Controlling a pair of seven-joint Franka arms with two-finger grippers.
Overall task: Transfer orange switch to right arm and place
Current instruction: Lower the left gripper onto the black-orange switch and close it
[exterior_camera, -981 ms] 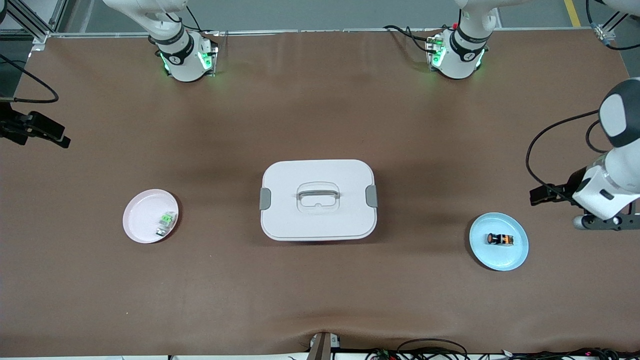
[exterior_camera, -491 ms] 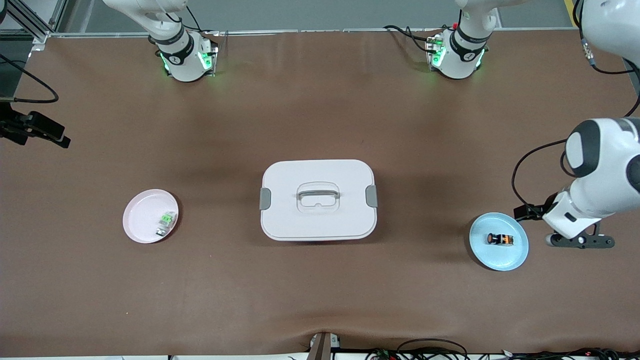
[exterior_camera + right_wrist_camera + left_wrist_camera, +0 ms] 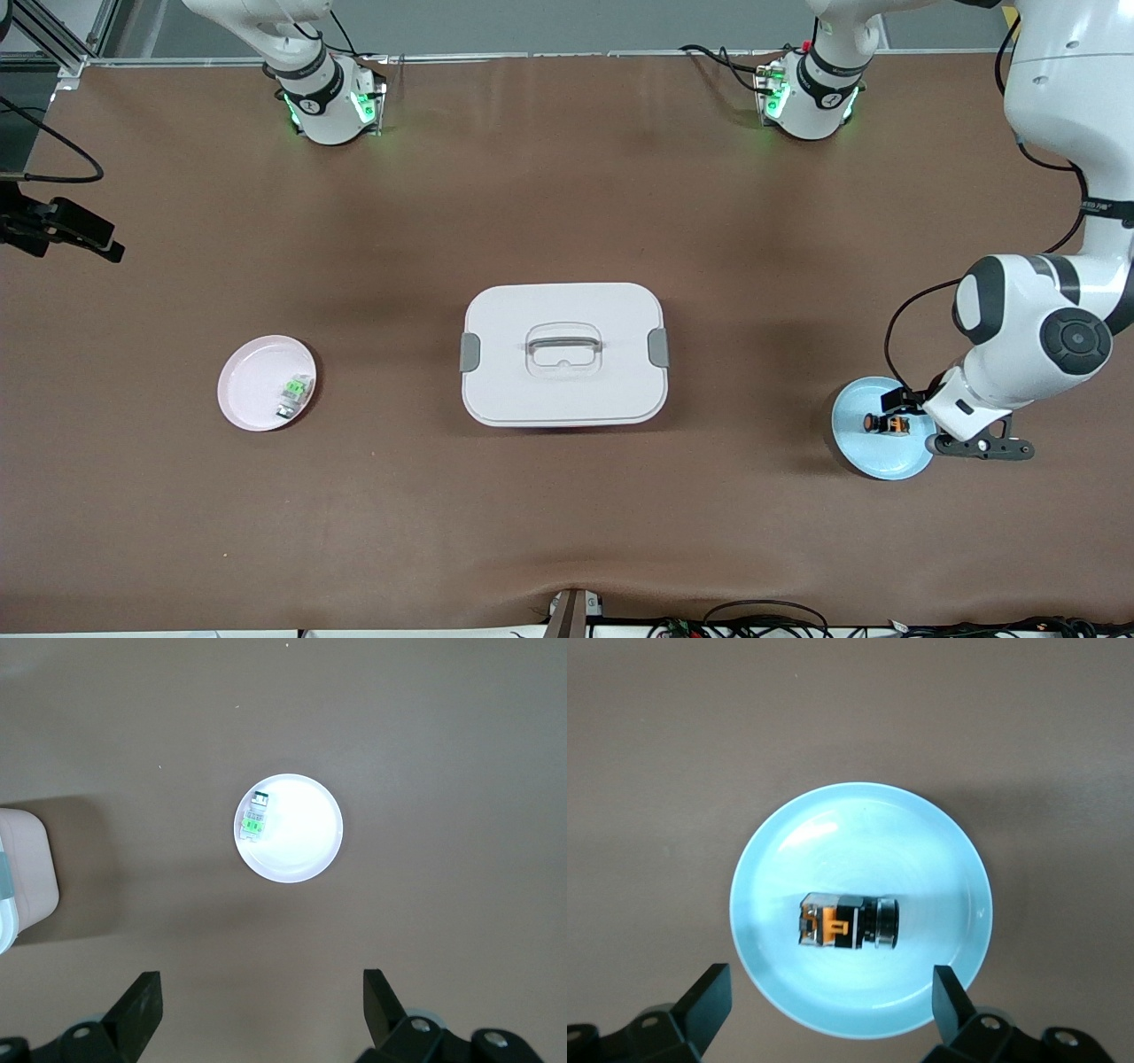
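The orange switch [image 3: 886, 424] [image 3: 849, 923] lies on its side in a pale blue plate [image 3: 873, 454] [image 3: 780, 859] toward the left arm's end of the table. My left gripper [image 3: 833, 988] hangs open just above that plate. Its fingertips [image 3: 713, 988] stand apart over the plate's rim, and the switch lies a little ahead of the gap, untouched. The left arm [image 3: 1019, 354] covers part of the plate in the front view. High over the table near a pink plate [image 3: 306, 837], my right gripper [image 3: 261, 992] is open and empty. It shows at the left edge of the front view.
A white lidded box [image 3: 563, 354] [image 3: 27, 868] with a handle stands mid-table. The pink plate [image 3: 252, 403] toward the right arm's end holds a green-and-white switch [image 3: 293, 394] [image 3: 255, 815]. My right gripper [image 3: 62, 229] juts in at that end's edge.
The left arm has swung in from the table's end and come down over the blue plate. The switch, both plates and the box have not moved.
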